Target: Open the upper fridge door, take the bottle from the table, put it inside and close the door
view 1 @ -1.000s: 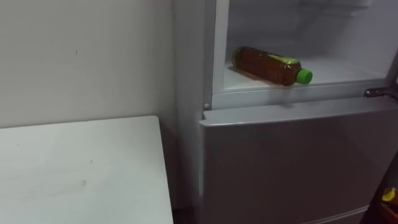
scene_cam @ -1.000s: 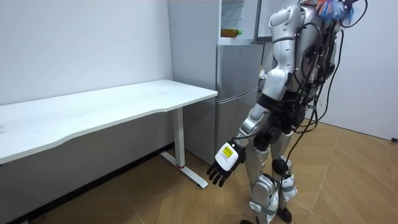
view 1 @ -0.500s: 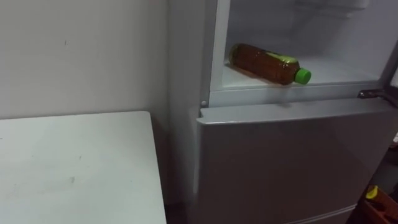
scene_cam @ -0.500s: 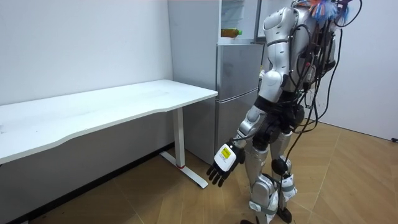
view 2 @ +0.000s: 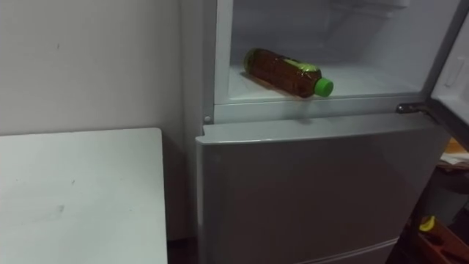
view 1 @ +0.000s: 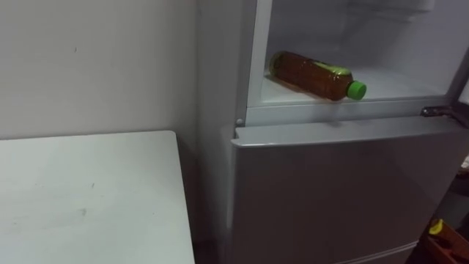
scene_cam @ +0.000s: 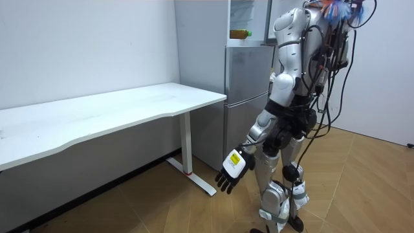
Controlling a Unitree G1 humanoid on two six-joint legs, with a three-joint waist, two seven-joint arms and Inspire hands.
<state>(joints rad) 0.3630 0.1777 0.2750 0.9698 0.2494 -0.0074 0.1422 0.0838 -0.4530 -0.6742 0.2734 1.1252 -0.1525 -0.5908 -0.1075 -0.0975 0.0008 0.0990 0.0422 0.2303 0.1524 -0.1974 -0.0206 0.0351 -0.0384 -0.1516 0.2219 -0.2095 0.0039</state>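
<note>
- The bottle (view 1: 315, 75) lies on its side inside the fridge (view 1: 337, 191), on the floor of the open upper compartment, with its green cap toward the front edge.
- The white surface (view 1: 88, 198) stands just left of the fridge.
- The robot stands before the fridge; its left hand (scene_cam: 231, 173) hangs low, fingers relaxed and apart, holding nothing.

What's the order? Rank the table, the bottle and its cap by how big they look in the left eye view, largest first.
1. table
2. bottle
3. cap
The table is nearer the camera, yet the order is plain.
</note>
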